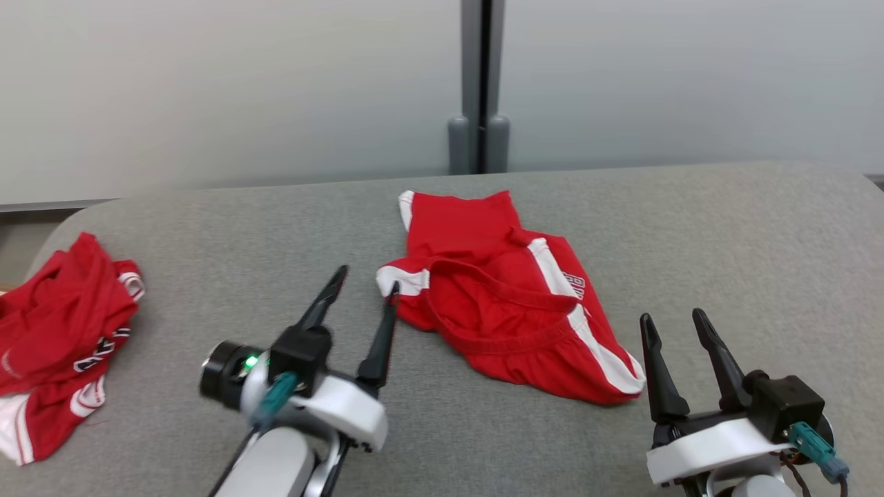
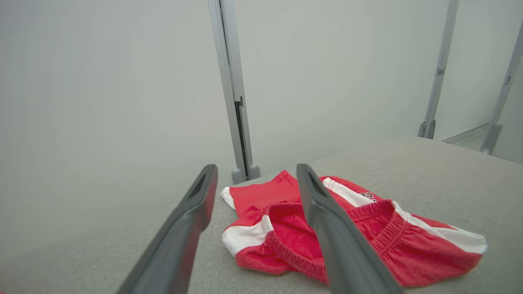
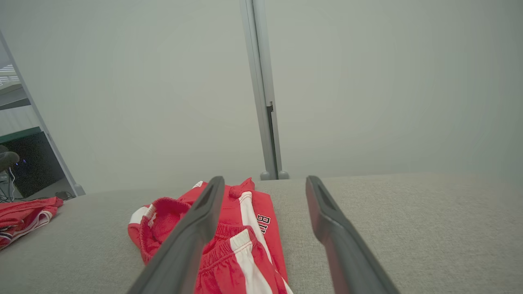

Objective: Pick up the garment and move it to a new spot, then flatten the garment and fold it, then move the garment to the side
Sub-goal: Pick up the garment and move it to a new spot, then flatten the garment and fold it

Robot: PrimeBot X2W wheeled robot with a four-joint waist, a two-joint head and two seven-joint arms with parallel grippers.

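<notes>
Left pincer (image 1: 367, 283), lower left of centre and right of a crumpled red heap (image 1: 62, 331) at the frame's left edge, has its fingers spread apart, one tip near the garment's white hem. The garment (image 1: 497, 304), red shorts with white side stripes and a gathered waistband, lies rumpled mid-frame on the grey bench (image 1: 725, 241). At lower right, the right pincer (image 1: 672, 317) is likewise spread.

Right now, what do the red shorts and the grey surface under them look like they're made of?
Shorts: soft, thin knit cloth with a matte finish, likely a sports jersey. They lie in limp folds and the waistband gathers like elastic.
Surface: a grey felt-like or woven fabric covering, matte, with a fine speckled texture. What lies beneath it cannot be told.
</notes>
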